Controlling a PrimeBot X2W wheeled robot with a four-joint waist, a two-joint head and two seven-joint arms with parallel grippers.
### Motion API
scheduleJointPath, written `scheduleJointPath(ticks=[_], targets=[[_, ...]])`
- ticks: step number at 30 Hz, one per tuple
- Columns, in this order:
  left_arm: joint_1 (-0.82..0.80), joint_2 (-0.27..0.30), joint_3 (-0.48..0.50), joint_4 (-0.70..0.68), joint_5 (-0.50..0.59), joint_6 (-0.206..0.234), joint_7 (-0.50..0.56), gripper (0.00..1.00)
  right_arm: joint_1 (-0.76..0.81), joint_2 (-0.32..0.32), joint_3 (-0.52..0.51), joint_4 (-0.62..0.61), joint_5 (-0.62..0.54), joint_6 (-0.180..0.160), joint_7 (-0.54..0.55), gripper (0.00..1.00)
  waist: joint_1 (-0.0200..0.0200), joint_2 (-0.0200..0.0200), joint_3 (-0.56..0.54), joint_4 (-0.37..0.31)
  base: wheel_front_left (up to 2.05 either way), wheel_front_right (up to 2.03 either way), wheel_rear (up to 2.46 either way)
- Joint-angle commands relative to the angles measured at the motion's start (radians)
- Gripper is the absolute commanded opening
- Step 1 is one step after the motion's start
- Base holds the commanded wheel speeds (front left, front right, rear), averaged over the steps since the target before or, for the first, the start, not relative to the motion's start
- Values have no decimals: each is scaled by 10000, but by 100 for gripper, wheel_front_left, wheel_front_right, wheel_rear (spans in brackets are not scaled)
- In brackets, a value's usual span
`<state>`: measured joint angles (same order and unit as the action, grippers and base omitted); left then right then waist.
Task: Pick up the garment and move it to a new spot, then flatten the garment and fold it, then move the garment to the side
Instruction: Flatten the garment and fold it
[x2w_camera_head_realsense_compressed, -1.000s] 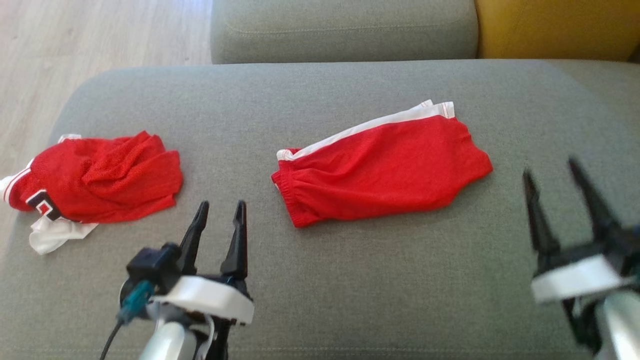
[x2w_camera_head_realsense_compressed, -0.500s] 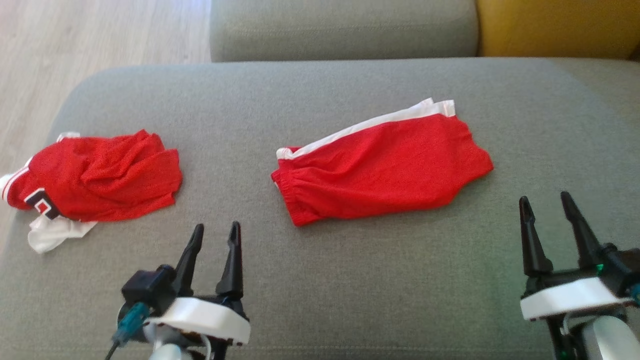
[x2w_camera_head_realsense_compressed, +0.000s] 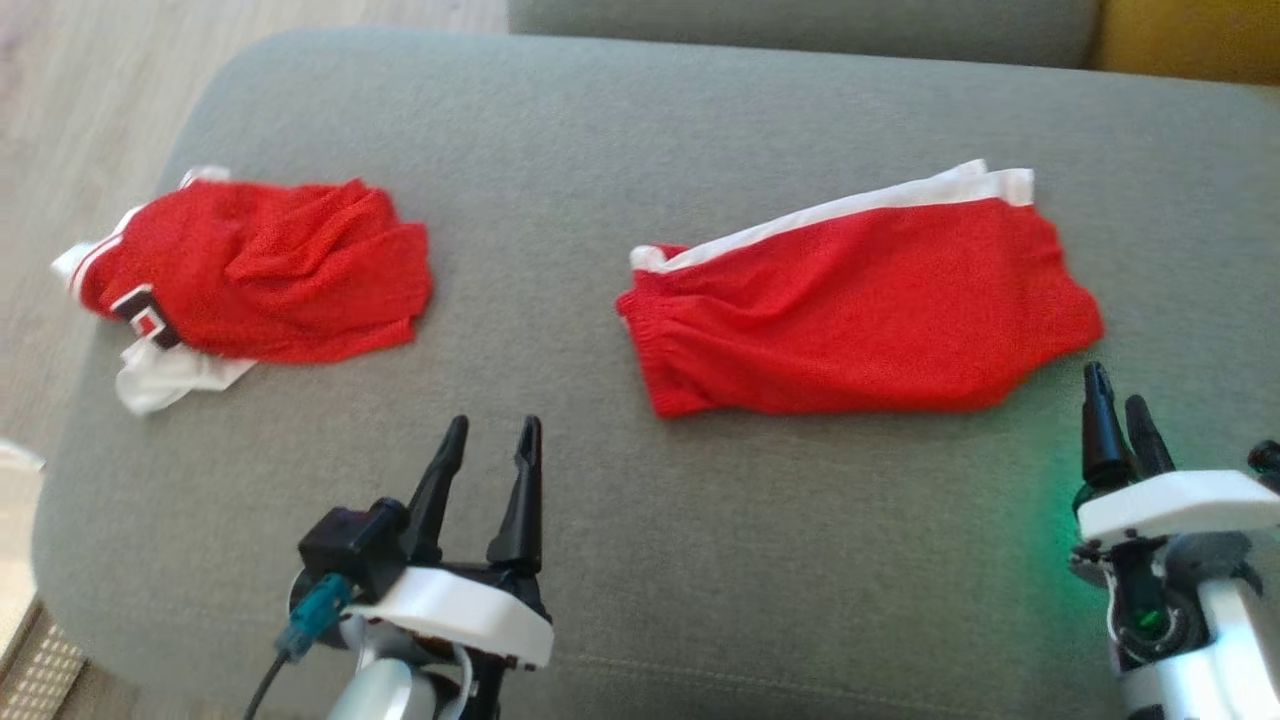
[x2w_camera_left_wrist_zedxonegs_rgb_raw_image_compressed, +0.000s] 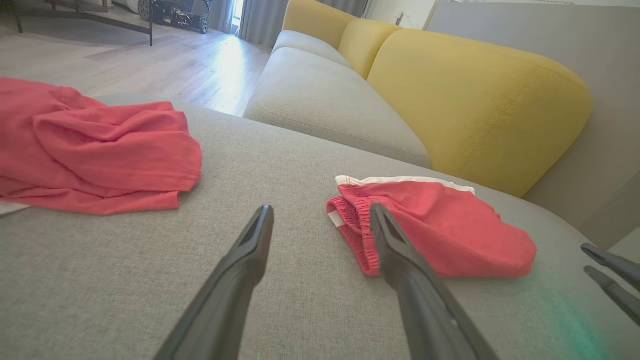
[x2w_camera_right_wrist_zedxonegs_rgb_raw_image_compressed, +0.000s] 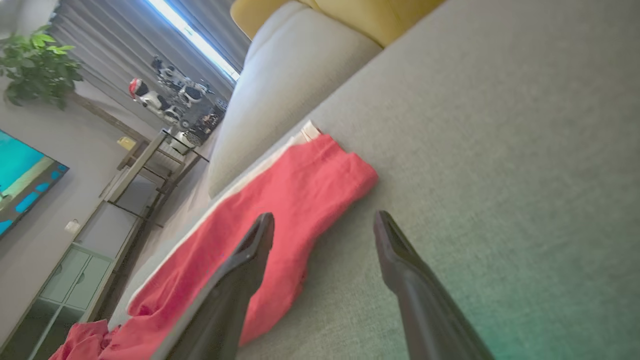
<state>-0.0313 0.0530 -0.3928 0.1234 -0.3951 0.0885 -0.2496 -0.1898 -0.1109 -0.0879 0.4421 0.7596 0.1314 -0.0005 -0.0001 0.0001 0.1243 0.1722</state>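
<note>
While the broad grey fabric sofa seat (x2w_camera_head_realsense_compressed: 700, 560) carries everything, a mustard-yellow padded backrest (x2w_camera_left_wrist_zedxonegs_rgb_raw_image_compressed: 475, 100) rises behind it in the left wrist view, with a pale wooden floor (x2w_camera_left_wrist_zedxonegs_rgb_raw_image_compressed: 150, 55) beyond. The folded red mesh shorts with a white side stripe (x2w_camera_head_realsense_compressed: 860, 310) lie flat on the right half of the seat. Their gathered elastic waistband points toward the middle and their white stripe runs along the far edge. Well apart from them, near the seat's left end, sits a crumpled red jersey with white trim and a dark printed patch (x2w_camera_head_realsense_compressed: 270, 270), bunched into loose folds. The left pincer (x2w_camera_head_realsense_compressed: 494, 425) hovers over bare cushion between the two garments, its fingers spread and gripping nothing, and its wrist view puts the waistband just past the right finger. The right pincer (x2w_camera_head_realsense_compressed: 1116, 388) stands just off the near right corner of the shorts. It looks almost edge-on from the head, but its own view shows the fingers parted and empty, the shorts' hem behind the left one. That same view takes in a leafy green plant (x2w_camera_right_wrist_zedxonegs_rgb_raw_image_compressed: 42, 70) and a bright turquoise screen (x2w_camera_right_wrist_zedxonegs_rgb_raw_image_compressed: 22, 180).
</note>
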Motion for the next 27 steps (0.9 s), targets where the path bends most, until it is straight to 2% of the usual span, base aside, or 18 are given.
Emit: scheduleJointPath(ticks=[1,12,27], targets=[[-550,-27,198,-404,-67,80,-122,100,-586,-22,50,-93,178,-7,181,100,1,-1,311,377,0,0,0],[-818,-27,-367,-267,-165,172,-122,100,-1891,-149,-787,1489,1022,-7,1632,100,1,-1,857,1243,0,0,0],[-1158,-28,-571,-590,-436,436,-122,100,-3472,-415,-1241,3636,-129,-7,2309,100,1,-1,1325,1780,0,0,0]])
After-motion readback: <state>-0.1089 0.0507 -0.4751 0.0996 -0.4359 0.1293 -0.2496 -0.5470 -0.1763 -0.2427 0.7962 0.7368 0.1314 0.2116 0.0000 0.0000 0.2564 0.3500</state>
